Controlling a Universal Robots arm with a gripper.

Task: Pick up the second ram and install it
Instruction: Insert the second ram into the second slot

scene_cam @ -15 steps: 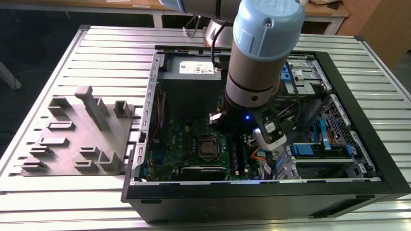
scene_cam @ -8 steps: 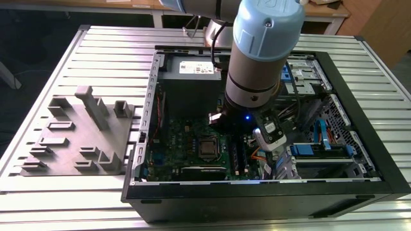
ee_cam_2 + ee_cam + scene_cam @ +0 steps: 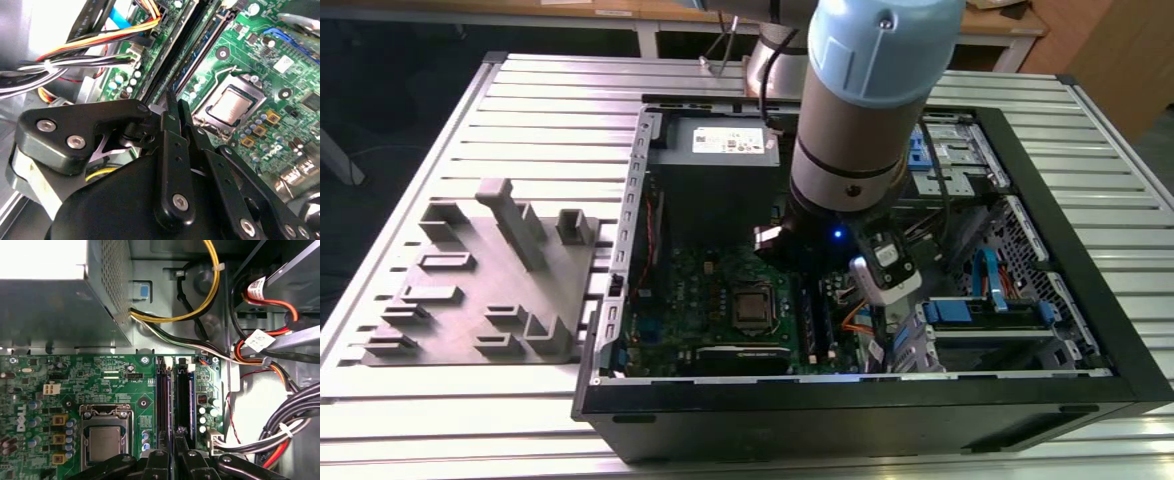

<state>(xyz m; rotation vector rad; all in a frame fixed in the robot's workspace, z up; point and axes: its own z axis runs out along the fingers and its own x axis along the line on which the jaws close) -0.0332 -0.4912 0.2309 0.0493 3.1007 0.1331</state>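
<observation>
**Gripper down over the memory slots inside the open case**

In both wrist views the gripper [image 3: 173, 107] sits low over the green motherboard [image 3: 80, 375], its two black fingers [image 3: 169, 131] pressed close together with only a thin line between them. Their tips meet directly above the long black slot rails. In the first wrist view a dark blue strip, the second ram [image 3: 185, 400], stands on edge in the rail nearer the small capacitors, running away from the fingertips toward the board's edge; the fingers are at its near end, and they are not pinching it. The neighbouring rail [image 3: 163, 397] lies just beside it. Next to the rails is the silver processor socket [image 3: 104, 440].

Beyond the board's edge stands the grey power supply box [image 3: 60, 305] with its perforated wall, and a yellow cable [image 3: 212, 287] loops past it. Bundles of black, white, red and orange wires [image 3: 280, 435] run along the side of the case nearest the capacitors.

In the exterior view the arm [image 3: 861, 110], pale blue and silver, reaches down into the black computer case [image 3: 854, 410], which lies open on its side. The case rests on a ribbed metal table [image 3: 560, 100]. Toward the exterior view's left, close beside the case's wall, a grey fixture plate [image 3: 480, 290] with upright blocks lies on the same table. Behind the table's far edge are a wooden desk [image 3: 607, 12] and dark floor.
</observation>
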